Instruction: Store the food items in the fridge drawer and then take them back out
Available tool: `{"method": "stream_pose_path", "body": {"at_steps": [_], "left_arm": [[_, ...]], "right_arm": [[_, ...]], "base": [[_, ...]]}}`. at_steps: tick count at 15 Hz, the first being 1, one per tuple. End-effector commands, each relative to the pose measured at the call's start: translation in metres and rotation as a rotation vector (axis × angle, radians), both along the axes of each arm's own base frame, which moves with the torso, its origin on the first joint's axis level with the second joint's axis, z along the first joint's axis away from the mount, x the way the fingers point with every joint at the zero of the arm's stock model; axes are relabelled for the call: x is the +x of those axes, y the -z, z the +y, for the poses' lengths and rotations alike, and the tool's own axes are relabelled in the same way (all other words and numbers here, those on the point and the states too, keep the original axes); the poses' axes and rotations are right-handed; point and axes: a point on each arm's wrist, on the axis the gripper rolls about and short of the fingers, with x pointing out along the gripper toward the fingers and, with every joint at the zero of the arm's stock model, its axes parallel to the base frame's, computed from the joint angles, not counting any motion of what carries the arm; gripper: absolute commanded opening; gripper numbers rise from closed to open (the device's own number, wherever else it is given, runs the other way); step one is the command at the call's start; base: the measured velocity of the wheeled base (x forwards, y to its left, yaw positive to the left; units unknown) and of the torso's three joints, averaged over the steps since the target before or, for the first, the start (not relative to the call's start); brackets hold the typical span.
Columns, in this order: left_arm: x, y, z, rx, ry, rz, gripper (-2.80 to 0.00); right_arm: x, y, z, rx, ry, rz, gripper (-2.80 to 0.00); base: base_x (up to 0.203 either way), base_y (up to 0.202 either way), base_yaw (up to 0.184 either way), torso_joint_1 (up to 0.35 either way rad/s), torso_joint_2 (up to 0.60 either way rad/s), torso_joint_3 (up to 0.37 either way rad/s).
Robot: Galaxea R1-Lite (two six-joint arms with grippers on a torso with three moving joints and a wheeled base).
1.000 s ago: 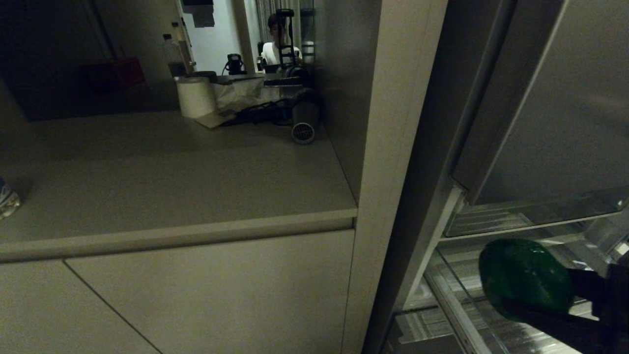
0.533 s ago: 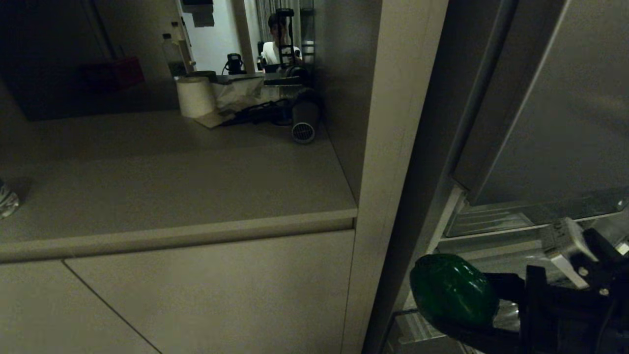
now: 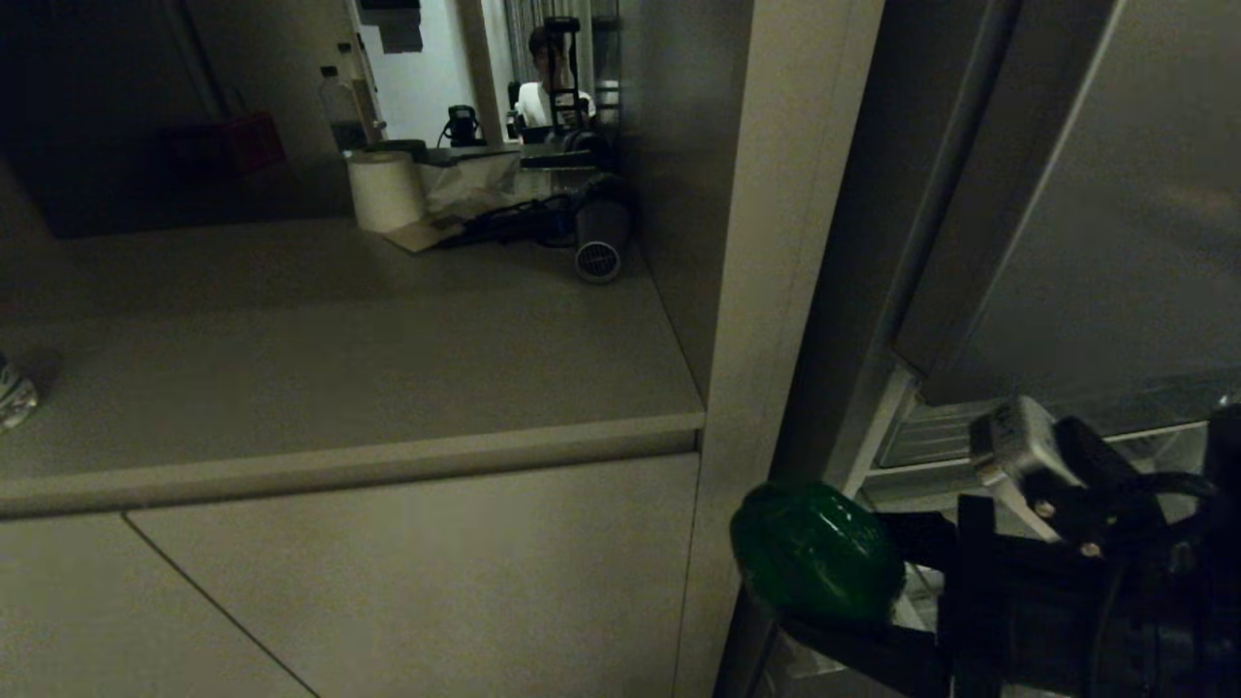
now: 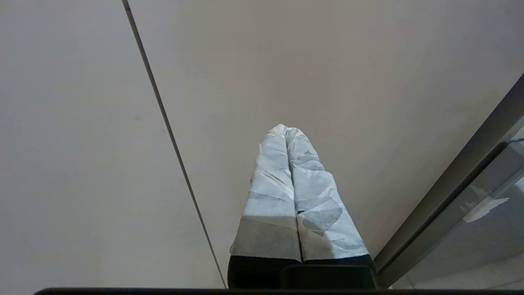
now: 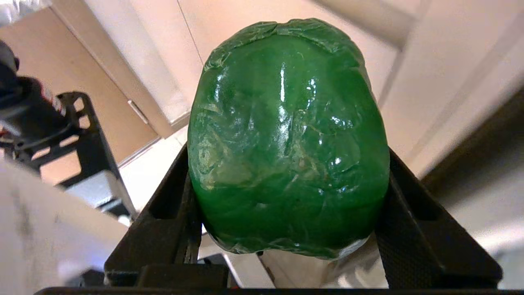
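Low beside the open fridge, the right gripper (image 3: 824, 582) has its fingers clamped on a shiny green pepper (image 3: 814, 551), held clear of the clear drawer (image 3: 970, 436). The left gripper (image 4: 286, 135) faces a cabinet door (image 4: 348, 82), fingers pressed together.

Glossy green pepper-like food item (image 3: 814, 553) (plastic-wrapped) beside the counter's end panel

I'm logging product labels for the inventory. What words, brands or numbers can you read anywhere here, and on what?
None can be read.
The green pepper in the right hand has a glossy wrap with no print.
The bottle at the back of the counter: any label is too small and dark to read.
The left hand wears plain white wrapping.
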Motion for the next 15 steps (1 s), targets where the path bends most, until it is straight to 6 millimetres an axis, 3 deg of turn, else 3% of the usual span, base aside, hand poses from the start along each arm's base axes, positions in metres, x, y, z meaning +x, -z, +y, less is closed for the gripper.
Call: {"method": "stream_pose_path", "body": {"at_steps": [1, 10, 15], "left_arm": [[0.000, 0.000, 0.000, 0.000, 0.000, 0.001, -2.80], [0.000, 0.000, 0.000, 0.000, -0.001, 0.001, -2.80], [0.000, 0.000, 0.000, 0.000, 0.000, 0.001, -2.80]], "right_arm": [[0.010, 0.003, 0.025, -0.024, -0.027, 0.015, -2.80], [0.020, -0.004, 0.089, -0.030, -0.028, -0.013, -2.80], [0.028, -0.029, 0.118, 0.057, 0.057, -0.055, -2.80]], "base": [[0.000, 0.000, 0.000, 0.000, 0.00, 0.000], [0.000, 0.000, 0.000, 0.000, 0.00, 0.000], [0.000, 0.000, 0.000, 0.000, 0.00, 0.000]]}}
